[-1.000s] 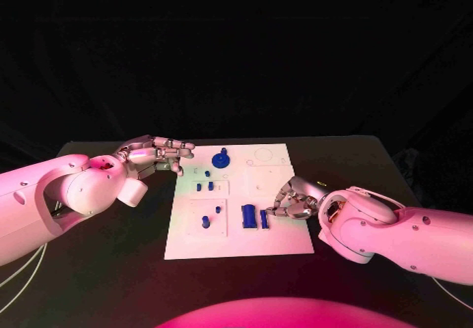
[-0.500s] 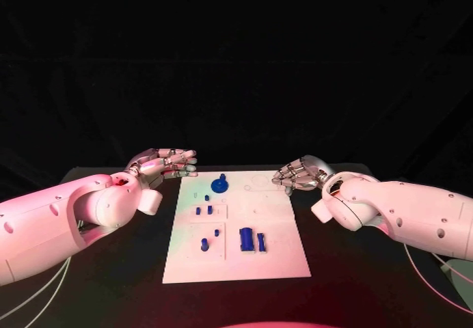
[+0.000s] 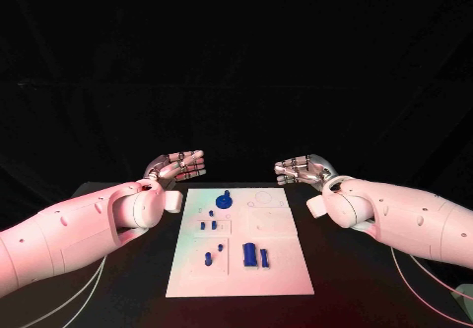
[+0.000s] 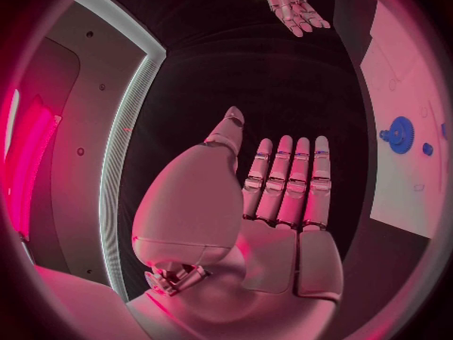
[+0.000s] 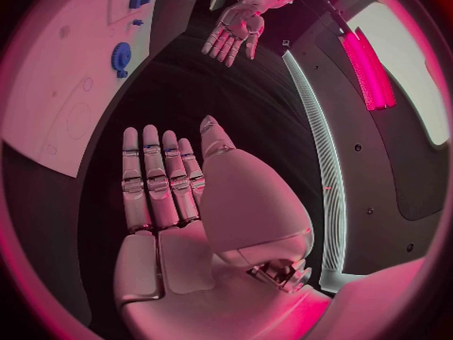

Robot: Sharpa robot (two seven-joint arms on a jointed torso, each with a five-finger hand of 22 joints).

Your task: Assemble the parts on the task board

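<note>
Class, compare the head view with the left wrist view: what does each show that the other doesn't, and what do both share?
Head view alone: the two upright blue rectangular blocks near the board's front. Left wrist view alone: the left hand's bare palm, fingers straight and together, holding nothing. Both: the white rectangular task board, the blue gear-shaped part, and the empty right hand.

The left hand (image 4: pixel 269 196), fingers straight and empty, faces the right hand (image 4: pixel 294 4) beside the white board (image 4: pixel 401 83) and blue gear (image 4: pixel 400 134).

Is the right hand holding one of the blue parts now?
No, the right hand is flat and empty, fingers straight, away from the board.
</note>
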